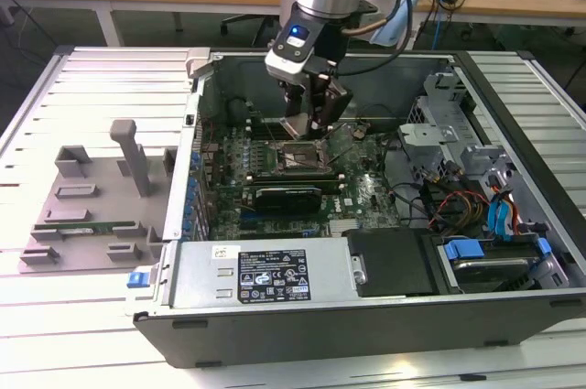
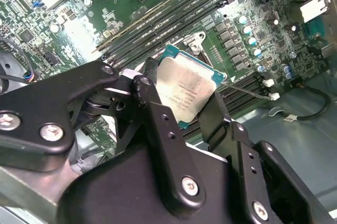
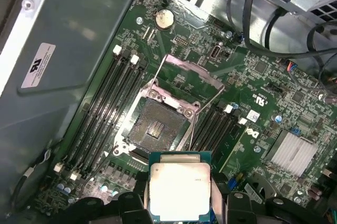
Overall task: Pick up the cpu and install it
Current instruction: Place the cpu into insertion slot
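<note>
The tool [image 2: 184, 100] was pinching the cpu [image 2: 185, 89] by two opposite edges, its black fingers [image 2: 154, 110] pressed against the chip's thin rim with the silver-grey metal top facing the second wrist camera. The chip hung in the air inside the open computer case [image 1: 366, 316], clear of the board and above the socket [image 3: 157, 126] rather than in it. I judged the step in hand to be the carry to the socket: the pick-up was done and the install not yet made. In the first wrist view the socket lay bare with its metal load plate [image 3: 190, 71] swung up and open, so nothing blocked the seat. Seating would call for the chip to be square to the socket, level, and lowered gently without sliding, since a tilted or shifted drop could harm the contacts. The exterior view gave what the wrist views could not – the arm reaching down into the case, the chip's height over the motherboard [image 1: 366, 189], and a grey fixture [image 1: 92, 197] well apart on the slatted surface [image 1: 55, 316]. The first wrist view alone set chip and socket together – near, but not lined up over one another. The second wrist view showed the grip itself and the memory slots [image 2: 174, 10] beyond.
</note>
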Robot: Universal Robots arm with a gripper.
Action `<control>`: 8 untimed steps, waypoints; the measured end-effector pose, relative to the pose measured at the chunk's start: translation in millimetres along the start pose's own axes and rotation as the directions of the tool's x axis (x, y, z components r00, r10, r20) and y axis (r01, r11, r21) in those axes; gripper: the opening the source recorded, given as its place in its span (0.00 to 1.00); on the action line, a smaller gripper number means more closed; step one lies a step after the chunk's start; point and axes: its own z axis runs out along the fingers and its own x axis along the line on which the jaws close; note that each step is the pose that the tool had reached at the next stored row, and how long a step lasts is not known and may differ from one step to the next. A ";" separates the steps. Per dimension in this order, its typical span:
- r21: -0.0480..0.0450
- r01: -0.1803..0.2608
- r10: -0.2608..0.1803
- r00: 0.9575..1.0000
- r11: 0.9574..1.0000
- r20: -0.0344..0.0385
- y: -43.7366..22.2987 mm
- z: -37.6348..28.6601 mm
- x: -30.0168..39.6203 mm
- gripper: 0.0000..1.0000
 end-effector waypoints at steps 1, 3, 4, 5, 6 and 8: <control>0.000 -0.004 0.004 1.000 1.000 0.000 0.0 0.0 0.0 0.55; 0.001 -0.016 0.016 1.000 1.000 -0.001 0.0 0.1 0.0 0.55; 0.001 -0.025 0.025 1.000 1.000 -0.002 0.0 0.1 0.0 0.55; 0.002 -0.029 0.029 1.000 1.000 -0.002 0.0 0.1 0.0 0.55; 0.002 -0.033 0.033 0.999 0.999 -0.002 0.0 0.1 0.0 0.55; 0.002 -0.042 0.042 0.999 0.999 -0.003 0.0 0.1 0.0 0.55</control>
